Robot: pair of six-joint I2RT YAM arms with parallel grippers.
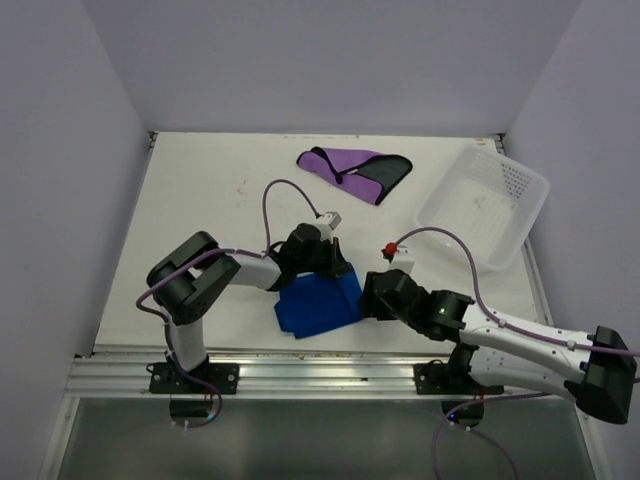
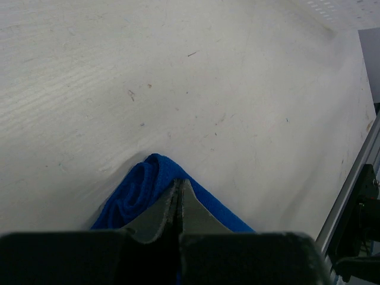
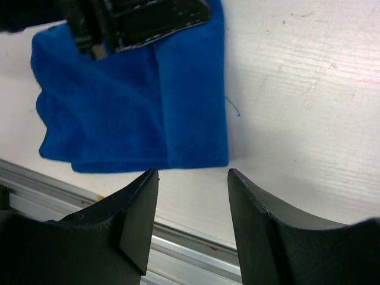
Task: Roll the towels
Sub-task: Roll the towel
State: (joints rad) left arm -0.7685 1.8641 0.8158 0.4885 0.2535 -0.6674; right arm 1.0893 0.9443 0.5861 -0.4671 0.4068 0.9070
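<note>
Item: blue towel [image 1: 318, 305], task thing one of two.

Top external view. Blue towel is lying folded on the desk [image 1: 220, 190], near its front edge, between the two arms. Left pincer [image 1: 335, 262] is sitting over the towel's far edge. Right pincer [image 1: 372, 295] is hovering just beside the towel's right edge, so both are near it and the towel is lying to the right pincer's left. Purple towel [image 1: 355, 168] is lying flat at the far side of the desk, well apart from both arms and just left of the white basket [image 1: 530, 190].

Left wrist view. Left pincer [image 2: 179, 189] is showing its jaws pressed together with no gap. Blue towel [image 2: 139, 193] is lying directly under and just ahead of the tips, and a soft curled fold is peeking out at its far corner. Whether any cloth is being pinched between the jaws cannot be told. Bare desk is stretching beyond.

Right wrist view. Right pincer [image 3: 193, 175] is standing with its jaws apart, moderately wide, holding nothing; only bare desk is showing between them. Blue towel [image 3: 148, 113] is lying just beyond the tips and off to the left, its nearest edge running crosswise and a fold line running away from the camera. Left pincer is resting on the towel's far part at the top of this view.

Judgement: any rolling move is depending on that near edge, which is lying just ahead of the right pincer's open jaws but not yet between them.
</note>
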